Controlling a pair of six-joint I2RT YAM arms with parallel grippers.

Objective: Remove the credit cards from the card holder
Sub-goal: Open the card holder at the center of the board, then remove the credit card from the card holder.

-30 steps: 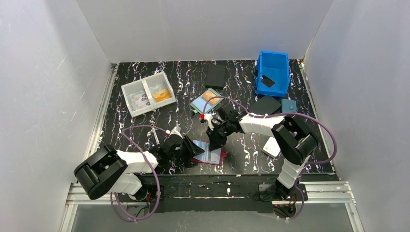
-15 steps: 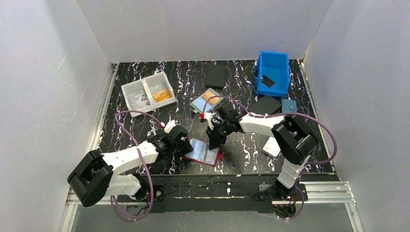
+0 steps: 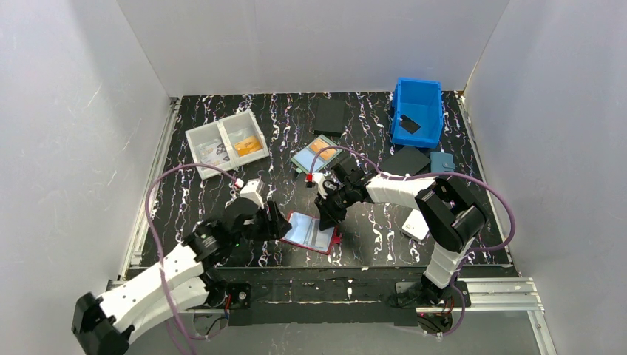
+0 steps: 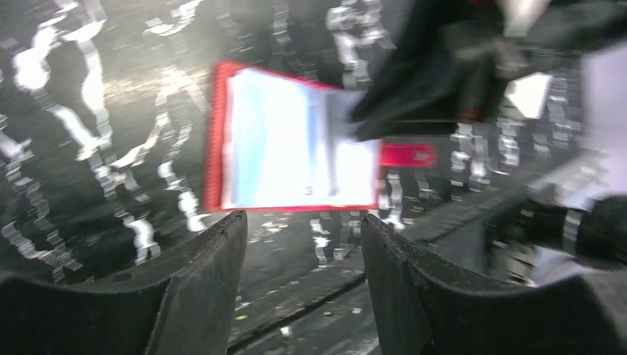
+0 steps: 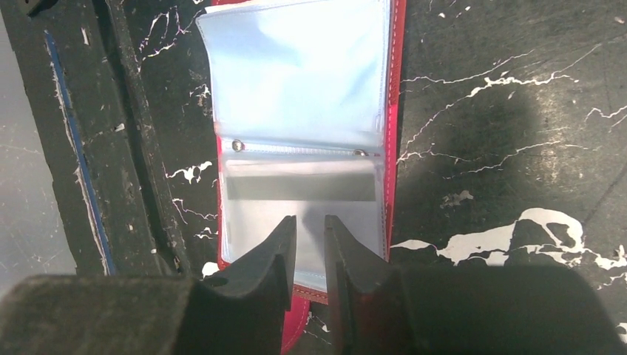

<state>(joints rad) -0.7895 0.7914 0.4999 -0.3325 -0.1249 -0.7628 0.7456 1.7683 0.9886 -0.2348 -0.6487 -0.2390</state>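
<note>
Card holder [image 3: 310, 232] spread open, red outside, pale blue inside. Lies flat on the black, white-veined bench [image 3: 370, 133], near its front edge, between the 2 arms. Shows 2 clear sleeves in the right wrist view, with light-blue credit cards [image 5: 296, 74] tucked inside. Right gripper [image 3: 328, 220] pointing down at the holder's right side; fingers [image 5: 270, 259] almost clenched, only a thin gap left, tips over the nearer sleeve. Pinching or merely pressing: cannot tell. Left gripper [image 3: 276, 225] raised, just beside the holder's left edge, not touching; fingers [image 4: 214, 281] released wide, nothing held. Red snap tab [image 4: 407, 155] sticking out flat on the bench.
</note>
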